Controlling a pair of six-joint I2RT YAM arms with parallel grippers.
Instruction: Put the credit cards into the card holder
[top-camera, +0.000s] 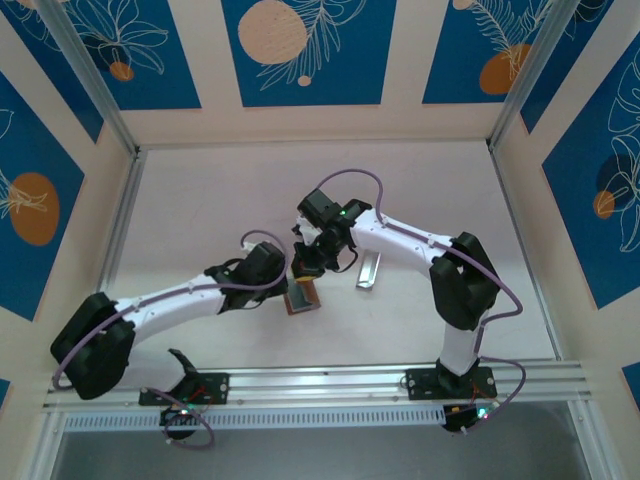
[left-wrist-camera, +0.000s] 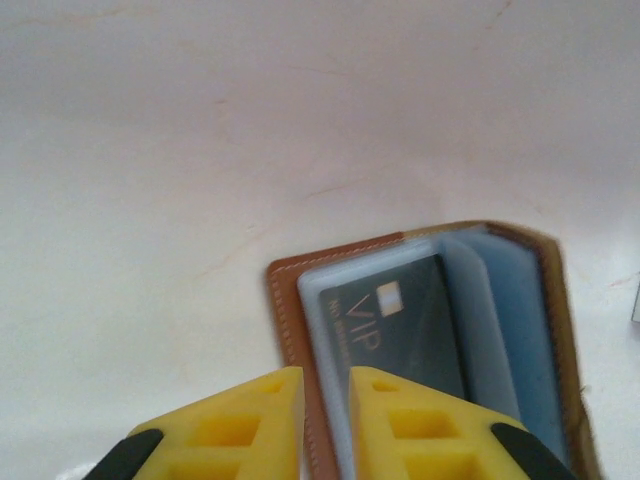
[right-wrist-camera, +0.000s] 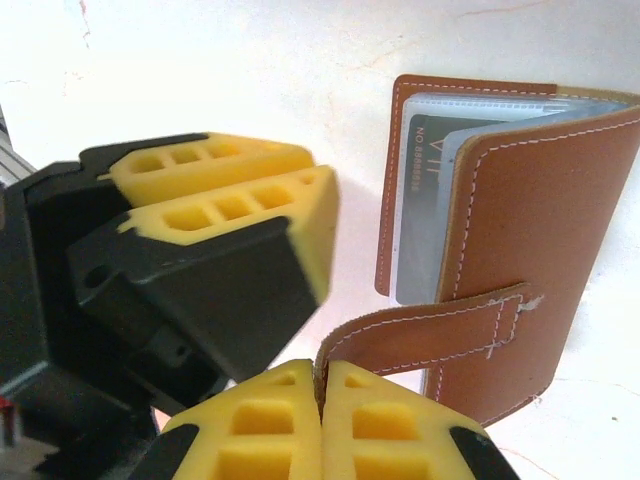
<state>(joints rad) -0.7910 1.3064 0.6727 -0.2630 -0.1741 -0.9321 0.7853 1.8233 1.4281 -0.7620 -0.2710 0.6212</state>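
The brown leather card holder (left-wrist-camera: 285, 300) lies open on the white table, its clear sleeves showing. A dark credit card (left-wrist-camera: 400, 330) marked VIP sits inside the front sleeve. My left gripper (left-wrist-camera: 326, 385) hovers over the holder's near left edge, its yellow jaws a narrow gap apart with nothing between them. My right gripper (right-wrist-camera: 321, 372) is shut on the end of the holder's strap flap (right-wrist-camera: 430, 335), holding the cover (right-wrist-camera: 540, 230) folded back. The card (right-wrist-camera: 420, 200) peeks out under that cover. From above, both grippers meet over the holder (top-camera: 302, 297) at mid-table.
A narrow silvery-grey rectangular piece (top-camera: 369, 270) lies just right of the right gripper (top-camera: 305, 268). The left gripper (right-wrist-camera: 315, 185) sits close beside the right one. Metal rails (top-camera: 330, 380) run along the near edge, and patterned walls enclose the table.
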